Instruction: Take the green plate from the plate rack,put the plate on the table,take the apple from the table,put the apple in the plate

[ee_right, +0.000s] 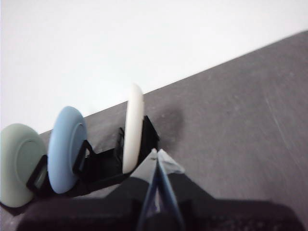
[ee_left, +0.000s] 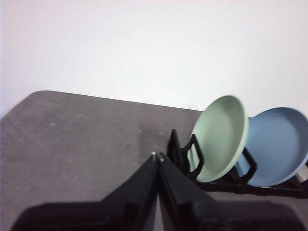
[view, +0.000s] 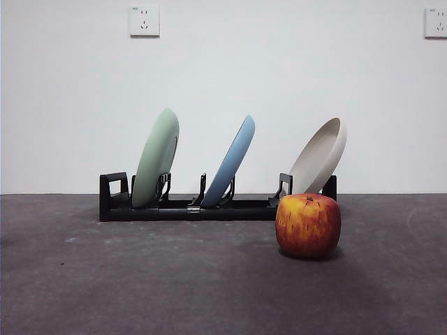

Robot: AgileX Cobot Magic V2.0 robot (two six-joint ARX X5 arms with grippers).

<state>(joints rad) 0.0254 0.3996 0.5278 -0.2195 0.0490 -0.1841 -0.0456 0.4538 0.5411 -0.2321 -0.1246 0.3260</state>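
On the dark grey table (view: 105,279) the black plate rack (view: 183,208) stands close to the white wall, and three plates lean in its slotted holders, all tilted the same way. The green plate (view: 155,169) sits in the holder at one end of the rack, the blue plate (view: 230,162) in the middle holder, and the beige bowl-like plate (view: 319,158) at the other end. The apple (view: 308,225), red with yellow-orange streaks and its stem dimple turned up, rests on the table in front of the rack's beige-plate end, apart from the rack (its shadow pools under it). Two white wall sockets (view: 144,20) are fixed high on the wall above the rack; no lettering on them can be read, and nothing else carries a readable label. The left gripper (ee_left: 157,156) hangs above the table off the green-plate end of the rack, jaws pressed together and holding nothing. The right gripper (ee_right: 156,155) hangs near the rack's beige-plate end, its jaws likewise closed on nothing. Neither gripper appears in the front view.
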